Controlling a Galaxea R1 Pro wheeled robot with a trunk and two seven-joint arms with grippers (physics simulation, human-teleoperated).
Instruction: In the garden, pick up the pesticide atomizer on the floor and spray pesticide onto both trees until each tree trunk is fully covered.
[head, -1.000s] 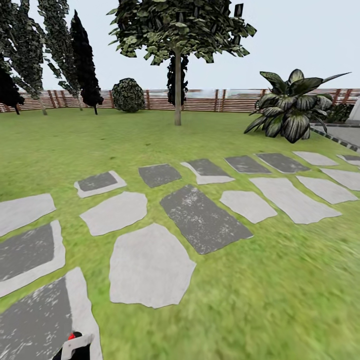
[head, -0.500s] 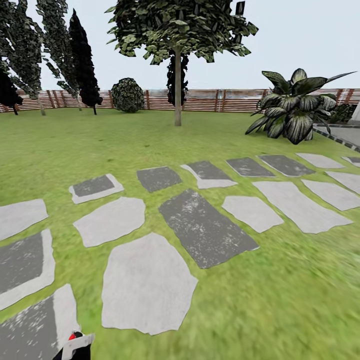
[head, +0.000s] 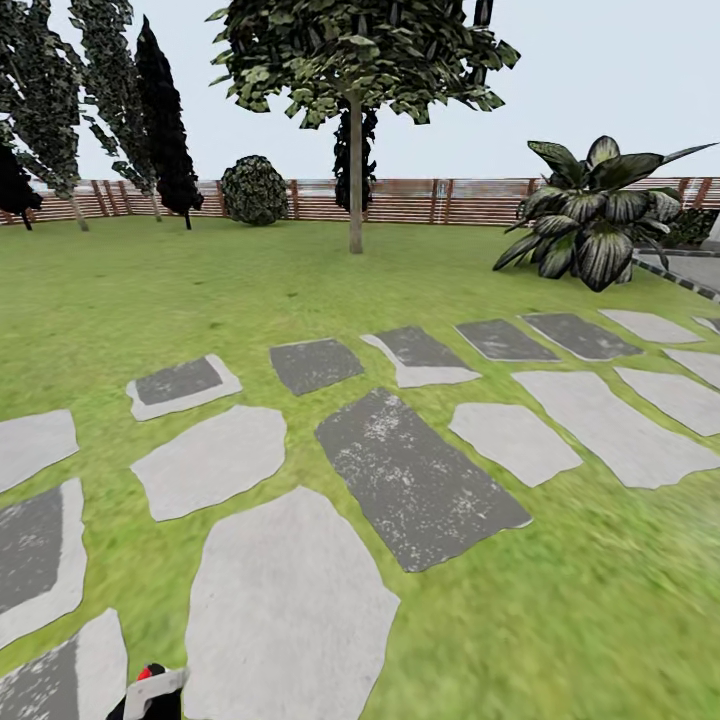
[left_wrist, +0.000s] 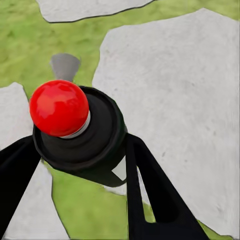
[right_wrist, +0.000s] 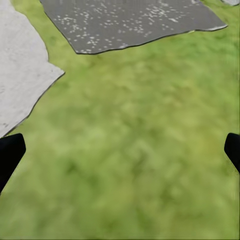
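Note:
The pesticide atomizer (left_wrist: 75, 125), black with a round red top, sits between the black fingers of my left gripper (left_wrist: 80, 155), which is shut on it. Its red and white top also pokes up at the lower edge of the head view as the atomizer (head: 152, 688). A leafy tree with a thin pale trunk (head: 355, 180) stands far ahead on the lawn, beyond the stepping stones. More tall dark trees (head: 165, 120) line the far left. My right gripper (right_wrist: 120, 152) hangs open over bare grass, holding nothing.
Grey and dark stepping stones (head: 415, 480) cross the lawn between me and the tree. A large broad-leaved plant (head: 590, 215) stands at the right beside a paved edge (head: 690, 275). A round bush (head: 255, 190) and a wooden fence (head: 440, 200) close the back.
The whole head view has shifted: the stones have slid closer and outward, so the camera has moved forward. The atomizer stays in my left gripper.

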